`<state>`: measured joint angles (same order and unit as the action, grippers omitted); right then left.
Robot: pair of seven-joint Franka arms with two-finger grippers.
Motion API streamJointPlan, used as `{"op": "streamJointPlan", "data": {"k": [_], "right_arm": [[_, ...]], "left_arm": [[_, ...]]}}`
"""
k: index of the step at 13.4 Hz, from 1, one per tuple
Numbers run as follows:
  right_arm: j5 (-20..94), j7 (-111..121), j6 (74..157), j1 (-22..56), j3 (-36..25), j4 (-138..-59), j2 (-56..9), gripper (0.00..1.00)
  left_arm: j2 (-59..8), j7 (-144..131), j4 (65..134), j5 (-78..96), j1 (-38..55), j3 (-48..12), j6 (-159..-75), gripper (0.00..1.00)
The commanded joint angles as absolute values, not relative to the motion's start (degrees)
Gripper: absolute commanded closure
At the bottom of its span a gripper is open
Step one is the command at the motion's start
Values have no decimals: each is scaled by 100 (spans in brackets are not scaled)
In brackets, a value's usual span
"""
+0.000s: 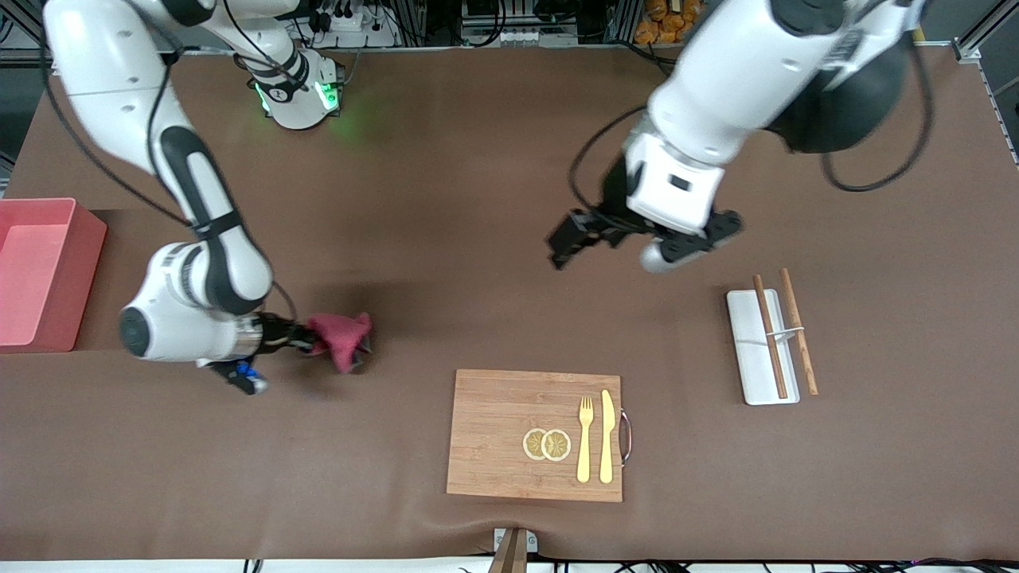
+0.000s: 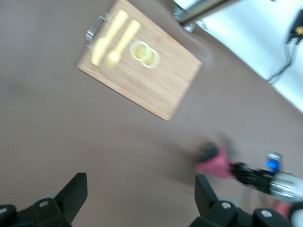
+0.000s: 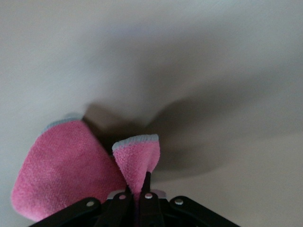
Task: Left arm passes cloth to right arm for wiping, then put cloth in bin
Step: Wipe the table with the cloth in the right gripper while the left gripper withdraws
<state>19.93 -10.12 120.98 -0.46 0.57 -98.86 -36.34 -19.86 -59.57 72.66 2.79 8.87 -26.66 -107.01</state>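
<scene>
Right end effector is clenched on the cloth over the table. Left end effector hangs released. Only the right wrist view shows the cloth's pale edging.

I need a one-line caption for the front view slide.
Right hand holds the cloth; left hand open.

The brown table carries a salmon-pink bin at the right arm's end, a wooden cutting board by the edge nearest the front camera, and a white tray toward the left arm's end
</scene>
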Motion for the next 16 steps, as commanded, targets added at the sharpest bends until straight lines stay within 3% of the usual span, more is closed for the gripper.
{"op": "streamJointPlan", "data": {"k": [1,4,8,12,14,16], "right_arm": [[1120,425,12146,-1095,176,-9757,-3665,100],[205,1876,12146,-1870,176,-9239,-3727,100],[-1825,2426,12112,-2153,176,-8281,-3648,100],[-1828,1541,12303,-1987,237,-8726,-3735,100],[-1714,752,12874,-1628,237,-9288,-3727,100],[-1566,-128,12841,-1215,255,-9508,-3718,100]], "left_arm": [[-1705,-4795,7488,211,178,-2725,-10162,0],[-1644,-3801,7488,202,-437,-2725,-9643,0],[-1626,-2647,7506,193,-1106,-2725,-9133,0],[-1609,-2445,7603,-139,-1283,-2724,-8983,0],[-1495,-2084,7594,-246,-1318,-2698,-8790,0],[-1433,-1917,7559,-255,-1423,-2698,-8728,0]]}}
